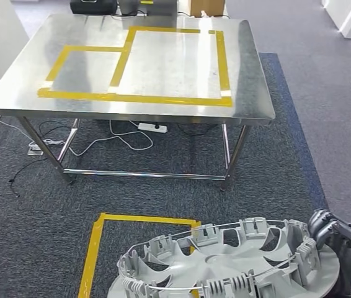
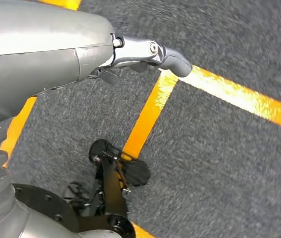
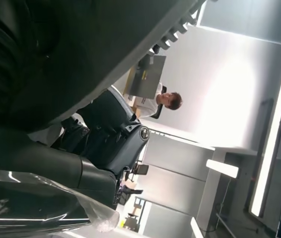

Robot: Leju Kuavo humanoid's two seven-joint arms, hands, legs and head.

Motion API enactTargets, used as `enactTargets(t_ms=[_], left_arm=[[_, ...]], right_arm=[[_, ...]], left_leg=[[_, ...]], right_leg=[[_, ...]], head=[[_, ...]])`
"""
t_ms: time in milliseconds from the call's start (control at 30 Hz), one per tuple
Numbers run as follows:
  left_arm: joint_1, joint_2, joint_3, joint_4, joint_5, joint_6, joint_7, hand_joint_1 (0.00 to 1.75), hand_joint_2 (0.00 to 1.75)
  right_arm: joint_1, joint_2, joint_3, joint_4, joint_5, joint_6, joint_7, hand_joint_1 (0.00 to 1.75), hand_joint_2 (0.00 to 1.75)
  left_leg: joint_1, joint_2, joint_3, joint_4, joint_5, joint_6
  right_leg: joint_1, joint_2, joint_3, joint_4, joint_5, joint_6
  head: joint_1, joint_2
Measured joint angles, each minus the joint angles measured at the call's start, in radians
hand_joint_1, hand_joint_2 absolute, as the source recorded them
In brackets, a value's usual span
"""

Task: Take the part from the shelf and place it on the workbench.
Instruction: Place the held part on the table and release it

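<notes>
The part, a grey plastic wheel cover with clips around its rim, lies flat and inner side up at the bottom of the head view, in front of me. My right hand grips its right edge, dark fingers curled over the rim. In the right wrist view the cover's dark underside spans the picture above the fingers. The steel workbench stands ahead, marked with yellow tape rectangles. My left hand hangs over the carpet with its fingers stretched out, holding nothing.
Yellow tape marks a square on the grey carpet below me. Cables and a power strip lie under the workbench. Dark cases and a cardboard box sit beyond its far edge. A person is visible in the right wrist view.
</notes>
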Motion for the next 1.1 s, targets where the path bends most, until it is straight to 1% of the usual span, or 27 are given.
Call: enactTargets(t_ms=[33,67,100,133,167,200,233,267,300,333,367,400,433,467,500,567,600,667,733,800,867,900,933,967,1033,1067,1100], left_arm=[[0.000,0.000,0.000,0.000,-0.002,0.000,0.000,0.00,1.75],[-0.001,0.001,0.000,0.000,-0.003,0.000,0.000,0.00,1.75],[-0.002,0.002,0.000,0.000,-0.004,0.001,0.000,0.00,1.75],[-0.003,0.003,0.000,0.000,-0.004,0.001,0.000,0.00,1.75],[-0.002,0.004,0.000,0.000,-0.004,0.001,0.000,0.00,1.75],[-0.001,0.004,-0.001,0.000,-0.004,0.001,0.000,0.00,1.75],[0.000,0.005,-0.001,0.000,-0.004,0.001,0.000,0.00,1.75],[-0.001,0.005,-0.001,0.000,-0.004,0.002,0.000,0.00,1.75],[-0.003,0.006,-0.001,0.000,-0.005,0.002,0.000,0.00,1.75],[-0.004,0.006,-0.001,0.000,-0.005,0.002,0.000,0.00,1.75],[-0.004,0.007,-0.001,0.000,-0.005,0.002,0.000,0.00,1.75],[-0.003,0.007,-0.001,0.000,-0.006,0.002,0.000,0.00,1.75],[-0.002,0.008,-0.001,0.000,-0.006,0.002,0.000,0.00,1.75],[-0.001,0.008,-0.001,0.000,-0.006,0.002,0.000,0.00,1.75],[0.000,0.009,-0.001,0.000,-0.006,0.002,0.000,0.00,1.75],[0.000,0.011,-0.001,0.000,-0.007,0.002,0.000,0.00,1.75],[0.001,0.011,-0.001,0.000,-0.007,0.002,0.000,0.00,1.75],[0.004,0.012,-0.001,0.000,-0.008,0.001,0.000,0.00,1.75],[0.005,0.013,-0.001,0.000,-0.008,0.001,0.000,0.00,1.75],[0.002,0.013,-0.001,0.000,-0.007,0.001,0.000,0.00,1.75],[0.000,0.012,-0.001,0.000,-0.007,0.001,0.000,0.00,1.75],[0.000,0.012,-0.001,0.000,-0.007,0.000,0.000,0.00,1.75],[0.000,0.012,-0.001,0.000,-0.007,0.000,0.000,0.00,1.75],[0.000,0.012,-0.001,0.000,-0.007,0.000,0.000,0.00,1.75],[0.000,0.012,-0.001,0.000,-0.007,0.000,0.000,0.00,1.75],[0.000,0.011,-0.001,0.000,-0.007,0.001,0.000,0.00,1.75],[0.000,0.011,-0.001,0.000,-0.007,0.001,0.000,0.00,1.75]], right_arm=[[0.001,0.001,0.000,-0.001,0.000,0.000,0.000,1.75,1.75],[0.004,0.003,0.000,-0.002,0.000,0.000,0.000,1.75,1.75],[0.007,0.006,0.000,-0.004,0.001,0.000,0.000,1.75,1.75],[0.009,0.008,-0.001,-0.006,0.002,0.000,0.000,1.75,1.75],[0.011,0.010,-0.001,-0.007,0.003,0.000,0.000,1.75,1.75],[0.012,0.011,-0.002,-0.008,0.005,0.000,0.001,1.75,1.75],[0.013,0.012,-0.003,-0.010,0.007,0.000,0.001,1.75,1.75],[0.015,0.013,-0.004,-0.011,0.009,0.000,0.001,1.75,1.75],[0.018,0.015,-0.006,-0.012,0.010,0.000,0.001,1.75,1.75],[0.021,0.016,-0.007,-0.012,0.010,0.000,0.001,1.75,1.75],[0.023,0.017,-0.008,-0.012,0.010,0.000,0.001,1.75,1.75],[0.024,0.018,-0.009,-0.012,0.010,0.000,0.001,1.75,1.75],[0.024,0.018,-0.010,-0.012,0.010,0.000,0.001,1.75,1.75],[0.024,0.019,-0.010,-0.012,0.010,0.000,0.001,1.75,1.75],[0.024,0.019,-0.011,-0.013,0.009,0.001,0.001,1.75,1.75],[0.023,0.020,-0.012,-0.013,0.002,0.005,-0.004,1.75,1.75],[0.023,0.020,-0.012,-0.014,-0.004,0.008,-0.007,1.75,1.75],[0.022,0.020,-0.013,-0.015,-0.015,0.014,-0.013,1.75,1.75],[0.022,0.021,-0.014,-0.019,-0.021,0.018,-0.017,1.75,1.75],[0.022,0.021,-0.015,-0.021,-0.024,0.020,-0.020,1.75,1.75],[0.022,0.022,-0.015,-0.021,-0.026,0.023,-0.022,1.75,1.75],[0.022,0.022,-0.015,-0.021,-0.026,0.025,-0.022,1.75,1.75],[0.022,0.022,-0.015,-0.021,-0.026,0.026,-0.022,1.75,1.75],[0.022,0.022,-0.015,-0.020,-0.026,0.027,-0.023,1.75,1.75],[0.020,0.022,-0.016,-0.020,-0.026,0.030,-0.023,1.75,1.75],[0.018,0.022,-0.016,-0.020,-0.026,0.031,-0.024,1.75,1.75],[0.015,0.022,-0.016,-0.020,-0.026,0.032,-0.024,1.75,1.75]], left_leg=[[-0.001,-0.012,0.001,0.002,-0.003,-0.004],[-0.001,-0.025,-0.002,0.005,-0.004,-0.009],[0.001,-0.036,-0.006,0.007,-0.005,-0.015],[0.003,-0.048,-0.011,0.008,-0.004,-0.022],[0.006,-0.059,-0.015,0.008,-0.003,-0.030],[0.007,-0.054,-0.017,0.012,-0.004,-0.037],[0.006,-0.035,-0.023,0.025,-0.014,-0.044],[0.005,-0.007,-0.037,0.058,-0.034,-0.049],[0.004,0.025,-0.059,0.107,-0.061,-0.054],[0.005,0.046,-0.090,0.173,-0.093,-0.058],[0.006,0.056,-0.120,0.234,-0.117,-0.061],[0.007,0.060,-0.138,0.271,-0.125,-0.062],[0.007,0.063,-0.139,0.275,-0.115,-0.062],[0.007,0.066,-0.119,0.236,-0.086,-0.060],[0.007,0.070,-0.085,0.171,-0.051,-0.056],[0.003,0.080,-0.022,0.052,-0.012,-0.044],[0.000,0.083,-0.006,0.022,-0.008,-0.038],[-0.004,0.083,-0.003,0.010,-0.012,-0.027],[-0.002,0.081,0.003,-0.001,-0.008,-0.015],[0.002,0.079,0.010,-0.011,-0.003,-0.005],[0.001,0.076,0.011,-0.012,-0.004,0.001],[0.000,0.074,0.011,-0.012,-0.006,0.003],[-0.001,0.072,0.013,-0.011,-0.007,0.003],[-0.001,0.068,0.016,-0.011,-0.010,0.002],[-0.002,0.063,0.023,-0.008,-0.017,-0.002],[-0.003,0.060,0.024,-0.005,-0.021,-0.006],[-0.005,0.059,0.024,-0.003,-0.023,-0.011]], right_leg=[[-0.003,0.028,0.021,-0.060,0.031,-0.002],[-0.006,0.052,0.039,-0.106,0.048,-0.005],[-0.007,0.073,0.050,-0.133,0.053,-0.007],[-0.006,0.080,0.055,-0.139,0.048,-0.011],[-0.006,0.070,0.060,-0.144,0.048,-0.016],[-0.005,0.057,0.064,-0.148,0.049,-0.022],[-0.006,0.044,0.069,-0.151,0.049,-0.029],[-0.007,0.028,0.074,-0.154,0.049,-0.034],[-0.005,0.013,0.078,-0.155,0.047,-0.037],[-0.003,-0.004,0.080,-0.155,0.044,-0.040],[-0.002,-0.020,0.082,-0.155,0.042,-0.042],[-0.001,-0.036,0.084,-0.155,0.039,-0.042],[0.000,-0.051,0.087,-0.155,0.037,-0.042],[0.000,-0.062,0.091,-0.155,0.034,-0.041],[0.000,-0.070,0.095,-0.155,0.031,-0.039],[0.004,-0.081,0.096,-0.154,0.025,-0.030],[0.005,-0.085,0.096,-0.154,0.023,-0.025],[0.005,-0.090,0.100,-0.156,0.022,-0.014],[0.002,-0.078,0.101,-0.148,0.011,-0.004],[0.000,-0.047,0.064,-0.073,-0.032,0.001],[0.001,-0.025,-0.007,0.057,-0.084,0.003],[0.001,-0.022,-0.035,0.102,-0.091,0.004],[0.001,-0.021,-0.049,0.113,-0.079,0.004],[0.001,-0.020,-0.043,0.087,-0.049,0.003],[0.002,-0.019,0.007,-0.038,0.027,-0.001],[0.002,-0.017,0.034,-0.096,0.048,-0.005],[0.003,-0.016,0.052,-0.132,0.057,-0.009]], head=[[0.000,0.000],[-0.001,0.000],[-0.001,0.000],[-0.001,0.000],[-0.002,0.000],[-0.001,0.000],[-0.004,0.000],[-0.006,0.000],[-0.008,0.000],[-0.011,0.000],[-0.010,0.000],[-0.010,0.000],[-0.011,0.000],[-0.010,0.000],[-0.010,0.000],[-0.009,0.000],[-0.009,0.000],[-0.009,0.000],[-0.007,0.000],[-0.002,0.000],[0.001,0.000],[0.002,0.000],[0.002,0.000],[0.002,0.000],[0.002,0.000],[0.002,0.000],[0.001,0.000]])
